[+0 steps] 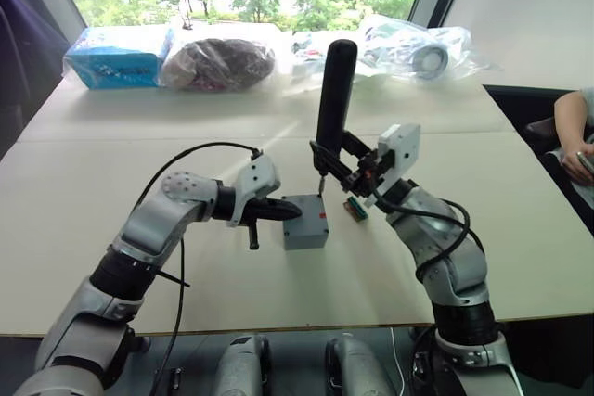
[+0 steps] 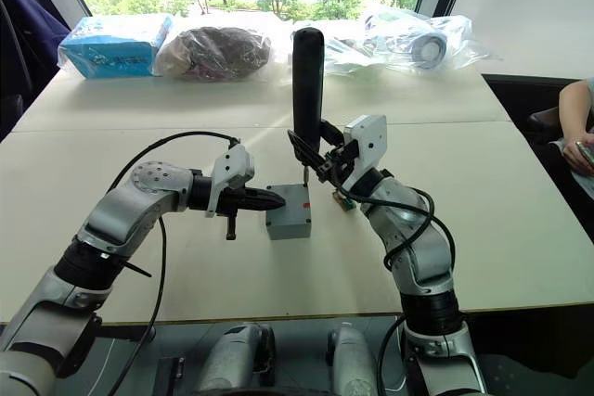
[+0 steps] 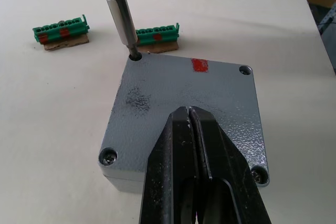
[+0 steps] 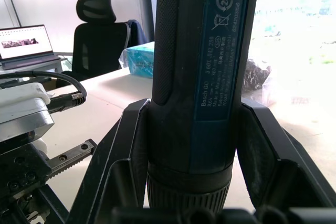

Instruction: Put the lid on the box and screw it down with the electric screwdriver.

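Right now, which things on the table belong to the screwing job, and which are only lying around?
Job: lid on the box, electric screwdriver, left gripper, right gripper.

Lying about: green parts, blue packet, plastic bags.

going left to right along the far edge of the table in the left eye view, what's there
blue packet → dark bundle in a clear bag → clear bag with a grey round part
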You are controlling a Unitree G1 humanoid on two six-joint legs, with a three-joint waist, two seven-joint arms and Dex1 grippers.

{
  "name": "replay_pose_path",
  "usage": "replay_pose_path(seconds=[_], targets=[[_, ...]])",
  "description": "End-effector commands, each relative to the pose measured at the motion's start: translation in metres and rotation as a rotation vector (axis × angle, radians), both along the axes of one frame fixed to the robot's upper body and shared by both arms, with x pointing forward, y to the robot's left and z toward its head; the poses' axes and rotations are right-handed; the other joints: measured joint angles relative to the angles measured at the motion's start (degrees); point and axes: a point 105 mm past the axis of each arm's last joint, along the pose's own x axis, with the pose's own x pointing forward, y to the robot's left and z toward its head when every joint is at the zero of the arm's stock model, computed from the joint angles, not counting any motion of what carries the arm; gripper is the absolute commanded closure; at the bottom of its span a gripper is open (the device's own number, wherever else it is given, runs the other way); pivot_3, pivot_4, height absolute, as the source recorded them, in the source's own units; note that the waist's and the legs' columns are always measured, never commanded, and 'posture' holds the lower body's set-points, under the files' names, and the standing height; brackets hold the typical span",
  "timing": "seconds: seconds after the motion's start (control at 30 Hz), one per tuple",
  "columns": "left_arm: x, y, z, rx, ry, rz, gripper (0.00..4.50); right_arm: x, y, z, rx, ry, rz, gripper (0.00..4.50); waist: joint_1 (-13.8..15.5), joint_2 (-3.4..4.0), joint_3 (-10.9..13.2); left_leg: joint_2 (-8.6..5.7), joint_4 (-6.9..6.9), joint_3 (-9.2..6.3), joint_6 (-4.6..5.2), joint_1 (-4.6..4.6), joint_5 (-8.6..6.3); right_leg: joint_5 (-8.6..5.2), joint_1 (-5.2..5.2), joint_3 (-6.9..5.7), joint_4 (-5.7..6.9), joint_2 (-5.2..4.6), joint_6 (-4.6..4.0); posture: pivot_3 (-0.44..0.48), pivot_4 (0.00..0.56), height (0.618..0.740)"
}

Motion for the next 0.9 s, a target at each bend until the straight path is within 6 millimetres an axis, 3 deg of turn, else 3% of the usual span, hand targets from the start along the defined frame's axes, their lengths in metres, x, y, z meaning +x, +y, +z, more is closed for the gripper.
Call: replay_pose_path(seconds=[0.03,0.13,0.3,0.9], targets=[[-0.001,0.005,-0.006,0.030,0.018,0.014,4.50,-0.005,0.004,-0.013,-0.030,0.025,0.023,2.70,0.00,-0.02,-0.04,0.00,0.00,0.00,0.00,0.03,0.00,0.00,0.03,0.00,0.00,0.00,0.00,0.000,0.150,0.740],[-0.002,0.005,-0.012,0.036,0.031,0.018,4.50,-0.005,0.005,-0.030,-0.062,0.082,0.011,2.70,-0.03,-0.07,-0.12,0.01,-0.04,-0.01,0.02,0.27,-0.02,-0.02,0.27,-0.01,-0.06,0.00,-0.01,0.000,0.150,0.740],[-0.002,0.006,-0.017,0.041,0.037,0.025,4.50,-0.001,0.003,-0.041,-0.062,0.133,-0.031,2.70,-0.09,-0.24,-0.43,0.04,-0.16,-0.10,0.04,0.79,-0.05,-0.07,0.68,0.01,-0.09,-0.02,-0.09,0.000,0.150,0.740],[-0.004,0.005,-0.019,0.040,0.036,0.027,4.50,-0.009,0.004,-0.070,-0.122,0.180,-0.035,2.70,-0.09,-0.36,-1.46,0.12,-0.20,-0.15,0.07,0.88,-0.08,-0.17,0.77,0.02,-0.13,-0.03,-0.26,0.000,0.150,0.740]])
